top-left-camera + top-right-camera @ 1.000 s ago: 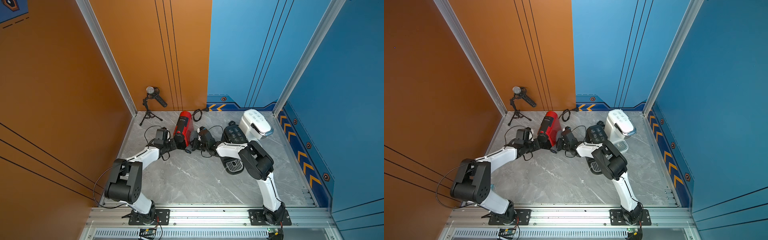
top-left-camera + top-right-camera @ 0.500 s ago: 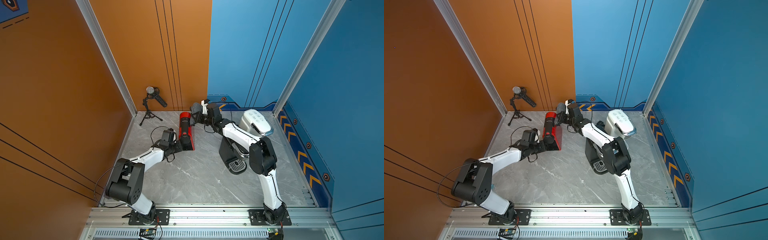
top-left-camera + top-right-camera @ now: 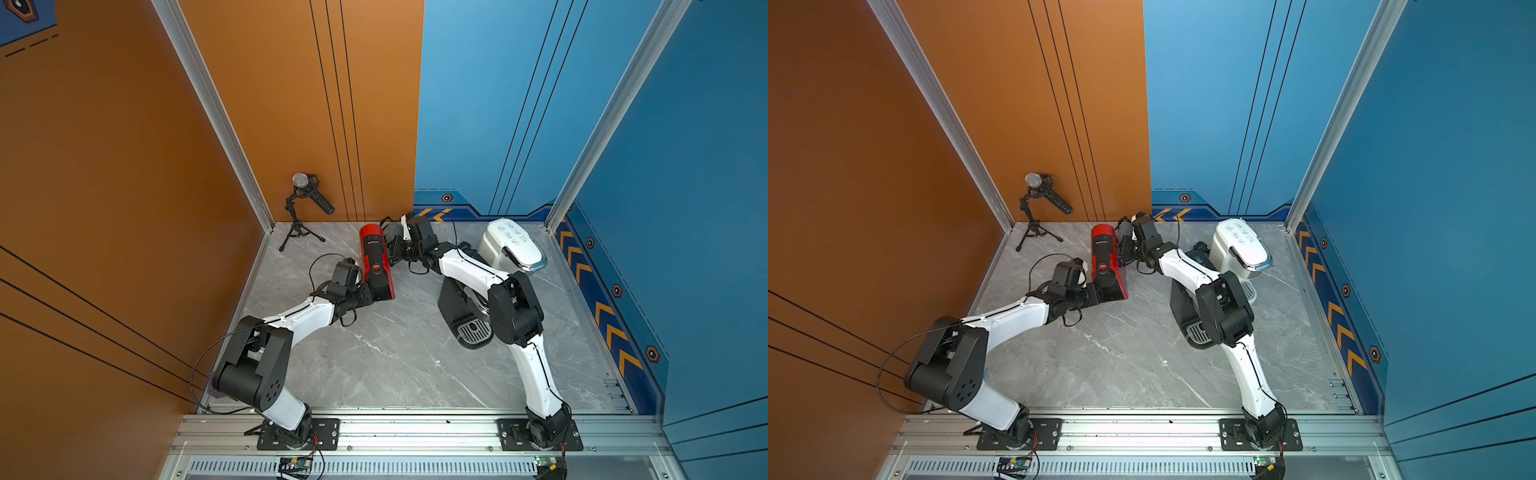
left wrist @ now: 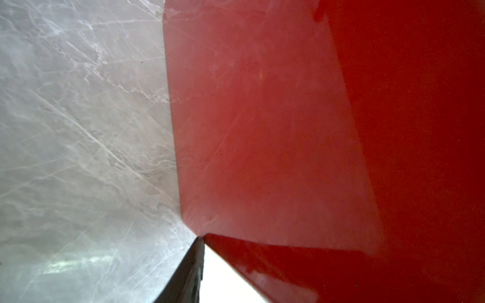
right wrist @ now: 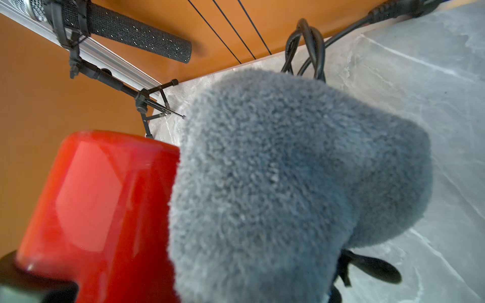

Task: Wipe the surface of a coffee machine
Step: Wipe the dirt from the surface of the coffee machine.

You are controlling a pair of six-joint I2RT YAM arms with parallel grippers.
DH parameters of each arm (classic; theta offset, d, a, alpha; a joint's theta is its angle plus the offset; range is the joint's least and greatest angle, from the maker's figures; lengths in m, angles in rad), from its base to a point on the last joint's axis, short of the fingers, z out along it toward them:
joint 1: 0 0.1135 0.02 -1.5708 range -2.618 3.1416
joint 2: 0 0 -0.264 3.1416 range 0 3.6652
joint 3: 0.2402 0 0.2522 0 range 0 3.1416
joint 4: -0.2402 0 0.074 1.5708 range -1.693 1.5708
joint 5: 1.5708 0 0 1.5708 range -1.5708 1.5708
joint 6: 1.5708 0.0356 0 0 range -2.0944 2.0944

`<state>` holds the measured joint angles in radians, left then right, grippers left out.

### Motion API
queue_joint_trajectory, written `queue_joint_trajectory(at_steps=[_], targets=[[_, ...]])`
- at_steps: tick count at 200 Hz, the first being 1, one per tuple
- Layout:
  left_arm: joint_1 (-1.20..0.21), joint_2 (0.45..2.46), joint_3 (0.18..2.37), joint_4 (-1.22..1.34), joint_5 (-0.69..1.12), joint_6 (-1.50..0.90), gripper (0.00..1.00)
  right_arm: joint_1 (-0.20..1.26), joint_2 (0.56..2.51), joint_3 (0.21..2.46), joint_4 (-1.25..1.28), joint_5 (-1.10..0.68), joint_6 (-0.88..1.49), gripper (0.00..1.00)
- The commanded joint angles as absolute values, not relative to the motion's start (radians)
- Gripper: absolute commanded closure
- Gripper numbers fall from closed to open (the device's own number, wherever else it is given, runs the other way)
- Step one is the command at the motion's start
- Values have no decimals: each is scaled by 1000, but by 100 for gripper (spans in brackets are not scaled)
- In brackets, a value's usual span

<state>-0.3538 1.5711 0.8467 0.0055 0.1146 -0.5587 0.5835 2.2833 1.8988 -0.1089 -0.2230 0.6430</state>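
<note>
Our right claw (image 3: 397,243) is pressed together on a grey fluffy cloth (image 5: 288,183), which lies against the side of the glossy red coffee machine (image 3: 376,257), near its rounded back end. Our left claw (image 3: 372,293) meets the machine's front base; we cannot tell whether it pinches it. The machine stands toward the back of the grey marble counter (image 3: 395,353).

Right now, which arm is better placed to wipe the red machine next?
Right. The right end effector is shut on the cloth, beside the red machine's far end. The left end effector sits at the near end without a cloth, likely better for steadying.
</note>
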Motion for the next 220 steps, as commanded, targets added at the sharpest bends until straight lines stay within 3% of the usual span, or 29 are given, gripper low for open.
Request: queue_joint_trajectory(at_steps=[1,32,90,116,168,220], targets=[[-409,1567,867,104,186,-570,60,616,2209,1907,-177,-233,575,98],[-412,1539,861,104,203,-572,58,617,2111,1881,-193,-247,535,97],[-314,1344,781,45,183,-565,44,606,1894,1762,-197,-243,436,97],[-268,1268,777,17,216,-573,41,596,1854,1746,-202,-361,384,96],[-264,1281,849,138,524,-630,30,567,1769,1630,-208,-626,261,96],[-287,1308,934,254,694,-767,24,531,1648,1475,-230,-652,162,96]])
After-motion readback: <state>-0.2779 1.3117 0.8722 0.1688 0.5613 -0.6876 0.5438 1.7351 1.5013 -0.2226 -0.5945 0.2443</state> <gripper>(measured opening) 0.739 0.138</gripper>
